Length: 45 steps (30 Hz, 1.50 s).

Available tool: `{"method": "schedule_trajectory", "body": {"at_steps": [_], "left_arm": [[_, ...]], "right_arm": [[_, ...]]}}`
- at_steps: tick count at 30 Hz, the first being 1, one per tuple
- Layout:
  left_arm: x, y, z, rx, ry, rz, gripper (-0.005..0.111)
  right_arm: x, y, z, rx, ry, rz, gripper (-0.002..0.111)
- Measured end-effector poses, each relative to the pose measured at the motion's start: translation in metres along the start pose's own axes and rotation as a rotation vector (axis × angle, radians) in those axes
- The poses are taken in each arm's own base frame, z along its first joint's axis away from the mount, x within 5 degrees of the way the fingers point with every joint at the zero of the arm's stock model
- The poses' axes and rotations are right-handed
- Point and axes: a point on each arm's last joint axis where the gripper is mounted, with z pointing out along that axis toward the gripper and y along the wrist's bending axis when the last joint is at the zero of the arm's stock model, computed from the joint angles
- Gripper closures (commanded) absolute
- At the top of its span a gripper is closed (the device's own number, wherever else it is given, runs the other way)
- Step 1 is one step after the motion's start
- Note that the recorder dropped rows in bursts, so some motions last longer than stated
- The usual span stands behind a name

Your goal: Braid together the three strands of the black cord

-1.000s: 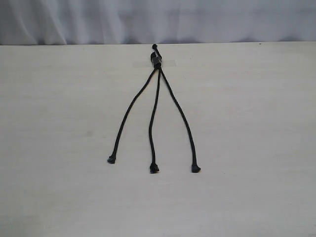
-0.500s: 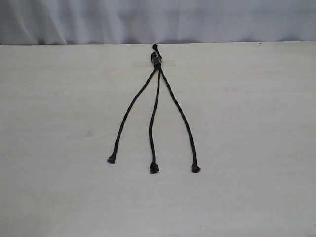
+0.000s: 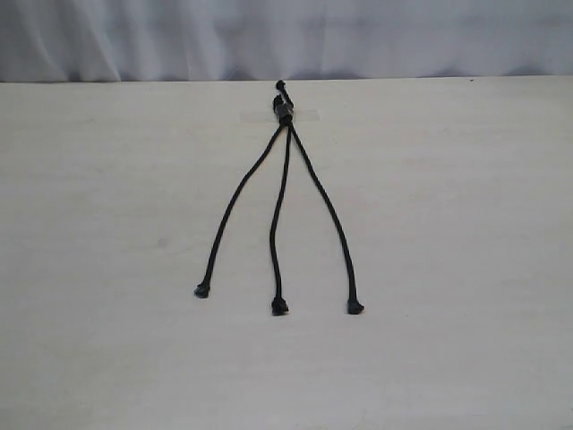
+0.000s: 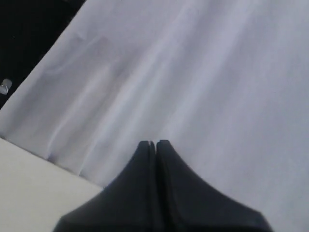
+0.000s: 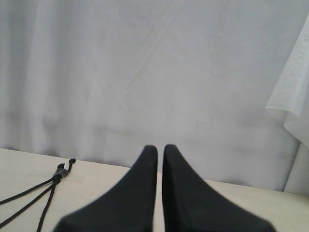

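Nothing has moved: the black cord (image 3: 284, 112) fans its three strands (image 3: 280, 215) unbraided across the surface (image 3: 466, 269); left end effector (image 4: 155, 143) and right end effector (image 5: 160, 147) are closed, empty.

A thin matte black cord (image 3: 285, 112) lies flat and untouched, well ahead of my right gripper (image 5: 160, 147) and off toward my left arm's side. Its bound, knotted end with a small black clamp lies farthest from me. From there, three black rope strands (image 3: 279, 215) fan out unbraided, gently curved and apart, each ending in a knobby tip.
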Motion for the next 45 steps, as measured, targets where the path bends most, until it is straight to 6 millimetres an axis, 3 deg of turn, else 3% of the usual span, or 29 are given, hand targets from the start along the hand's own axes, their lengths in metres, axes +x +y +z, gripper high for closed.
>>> {"method": "schedule_trajectory", "body": {"at_steps": [5, 11, 15, 19, 22, 27, 30, 33, 39, 42, 45], "left_arm": [[0.0, -0.003, 0.017, -0.076, 0.129, 0.0, 0.107], [0.001, -0.023, 0.073, -0.126, 0.582, 0.301, 0.107], [0.017, -0.024, 0.117, -0.172, 0.932, 0.363, 0.107], [0.047, -0.011, 0.143, -0.241, 1.201, 0.323, 0.107], [0.068, -0.006, 0.154, -0.255, 1.308, 0.258, 0.107], [0.097, -0.028, 0.16, -0.125, 1.395, 0.297, 0.107], [0.112, -0.045, 0.163, -0.054, 1.402, 0.333, 0.107], [0.125, -0.052, 0.164, -0.022, 1.419, 0.354, 0.107], [0.131, -0.055, 0.165, -0.03, 1.422, 0.318, 0.107], [0.131, -0.055, 0.166, -0.035, 1.418, 0.303, 0.107], [0.124, -0.051, 0.172, -0.055, 1.434, 0.281, 0.107]], "right_arm": [[-0.02, -0.003, 0.018, -0.013, 0.157, -0.009, 0.104], [-0.037, -0.006, 0.063, -0.032, 0.529, 0.046, 0.104], [-0.022, -0.004, 0.094, -0.039, 0.738, 0.096, 0.104], [0.006, 0.0, 0.118, -0.046, 0.906, 0.129, 0.104], [0.024, 0.004, 0.13, -0.052, 1.081, 0.175, 0.104], [0.034, 0.016, 0.168, -0.096, 1.253, 0.291, 0.104], [0.032, 0.04, 0.193, -0.208, 1.258, 0.28, 0.104], [0.03, 0.08, 0.211, -0.349, 1.265, 0.224, 0.104], [0.053, 0.162, 0.218, -0.604, 1.348, 0.047, 0.103], [0.066, 0.192, 0.215, -0.68, 1.383, -0.015, 0.094], [0.078, 0.209, 0.218, -0.708, 1.416, -0.04, 0.077]]}}
